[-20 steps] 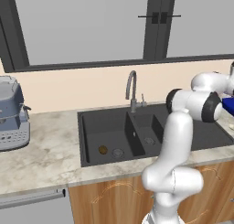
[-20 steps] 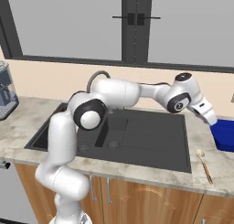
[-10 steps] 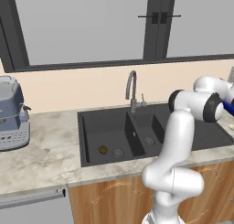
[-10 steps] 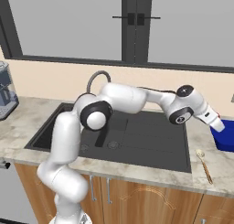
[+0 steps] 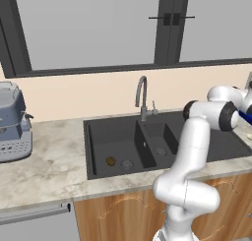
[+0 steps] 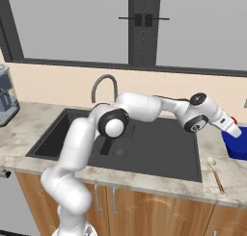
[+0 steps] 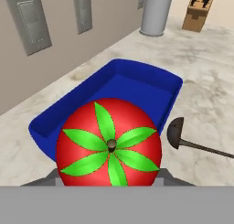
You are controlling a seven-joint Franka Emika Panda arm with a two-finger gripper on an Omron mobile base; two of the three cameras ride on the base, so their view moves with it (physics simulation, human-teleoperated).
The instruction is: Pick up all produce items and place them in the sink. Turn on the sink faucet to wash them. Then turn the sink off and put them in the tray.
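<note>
Matte black, the sink [image 5: 118, 136] keeps the brown produce item [image 5: 110, 161] at the drain's nine o'clock, while the gripper [image 6: 235, 130], clenched on the red tomato [image 7: 109, 143], hangs over the blue tray [image 7: 151, 83], presumably for drop-off.

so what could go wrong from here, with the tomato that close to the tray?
1. The tomato is held over the near rim of the blue tray, not its middle; released now, it may catch the rim and roll onto the counter.
2. The dark ladle lies right beside the tray; a lowering hand could knock it.
3. The brown produce item sits in the sink, easy to forget.
</note>
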